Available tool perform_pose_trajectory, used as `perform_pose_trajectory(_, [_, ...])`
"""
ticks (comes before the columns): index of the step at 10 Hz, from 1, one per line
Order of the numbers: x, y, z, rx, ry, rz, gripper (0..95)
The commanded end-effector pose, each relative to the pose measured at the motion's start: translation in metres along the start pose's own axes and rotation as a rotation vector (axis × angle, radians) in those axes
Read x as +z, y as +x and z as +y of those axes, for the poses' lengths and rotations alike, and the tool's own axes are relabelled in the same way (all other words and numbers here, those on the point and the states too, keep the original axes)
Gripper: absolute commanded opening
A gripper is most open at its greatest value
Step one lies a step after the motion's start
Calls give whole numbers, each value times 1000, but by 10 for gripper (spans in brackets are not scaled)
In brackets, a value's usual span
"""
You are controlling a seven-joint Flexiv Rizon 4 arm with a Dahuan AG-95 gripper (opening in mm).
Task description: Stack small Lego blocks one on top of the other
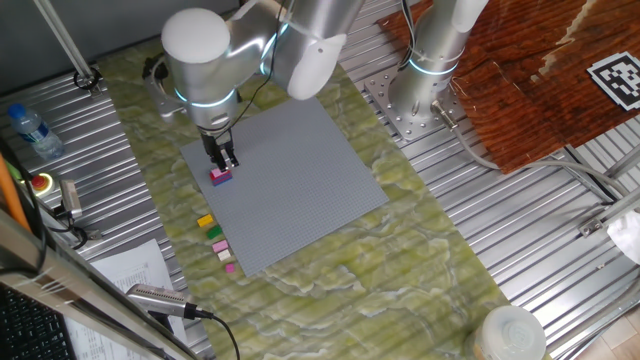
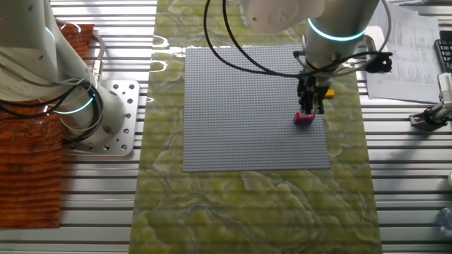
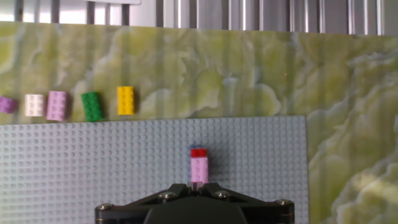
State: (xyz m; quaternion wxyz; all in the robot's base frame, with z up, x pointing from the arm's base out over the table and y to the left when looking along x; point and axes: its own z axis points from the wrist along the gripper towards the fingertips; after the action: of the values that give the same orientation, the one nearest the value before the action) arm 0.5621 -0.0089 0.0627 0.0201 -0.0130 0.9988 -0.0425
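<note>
A pink small Lego block (image 3: 199, 170) sits on a red one (image 3: 198, 152) on the grey baseplate (image 3: 93, 168), near its edge. The pair also shows in one fixed view (image 1: 221, 176) and the other fixed view (image 2: 304, 118). My gripper (image 3: 199, 182) stands upright right over this stack. Its fingers are together, with a gap narrower than the block. I cannot tell whether the tips touch the pink block. Loose blocks lie in a row on the green mat beside the plate: yellow (image 3: 125, 100), green (image 3: 92, 106), pink (image 3: 57, 105), white (image 3: 35, 105), purple (image 3: 6, 104).
The green marbled mat (image 1: 400, 260) lies on a ribbed metal table. My own base (image 1: 425, 90) stands at the back. A water bottle (image 1: 30, 130), papers (image 1: 130, 270) and a hand tool (image 1: 160, 298) lie to the left.
</note>
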Motion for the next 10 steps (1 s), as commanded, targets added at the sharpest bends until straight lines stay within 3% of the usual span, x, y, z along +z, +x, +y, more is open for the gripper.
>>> perform_pose_trajectory(1, [0, 1, 0, -5, -1, 0, 0])
perform_pose_trajectory(7, [7, -2, 0, -17, -4, -1, 0])
perform_pose_trajectory(10, [10, -4, -1, -21, 9, 6, 0])
